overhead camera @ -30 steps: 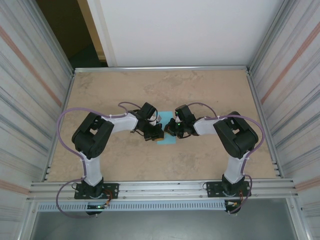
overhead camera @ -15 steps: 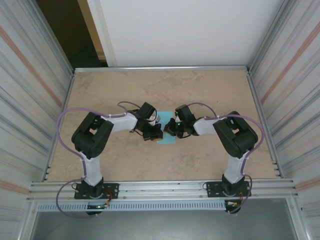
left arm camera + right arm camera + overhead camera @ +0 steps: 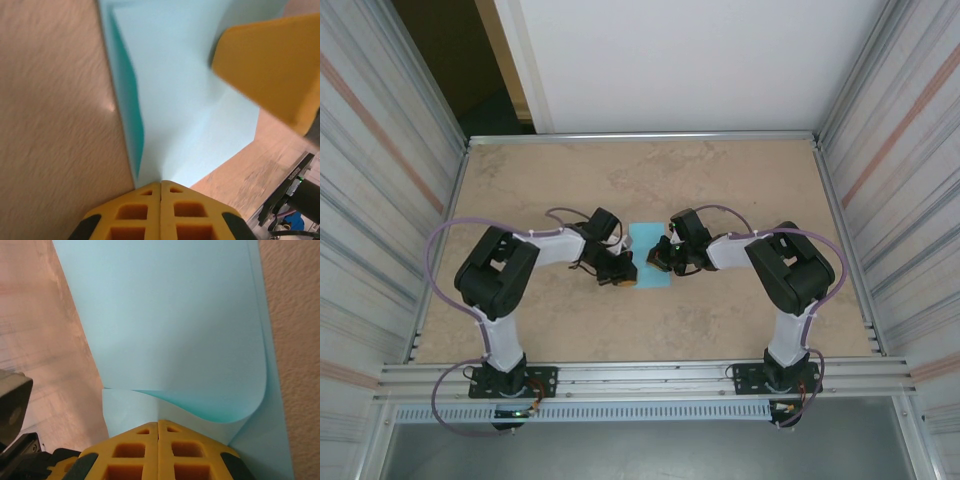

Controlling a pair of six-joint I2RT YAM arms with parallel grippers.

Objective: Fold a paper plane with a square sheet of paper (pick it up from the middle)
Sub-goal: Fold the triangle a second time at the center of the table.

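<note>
The sheet [image 3: 648, 244] lies mid-tabletop [image 3: 740, 180] between the arms. It is partly folded, with one layer curling over another in a soft bend not yet pressed flat. The right gripper [image 3: 158, 440] is fully closed, its tips on the lower layer beside the bend, probably to pin it. The left gripper [image 3: 160, 199], also fully closed, meets the sheet's near-left corner where a crease ends. Whether it nips the paper I cannot tell; likely it anchors that corner.

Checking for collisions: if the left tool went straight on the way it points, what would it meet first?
The paper, lying right at its tips; what it would meet beyond that I can't say, as depth is unclear.
</note>
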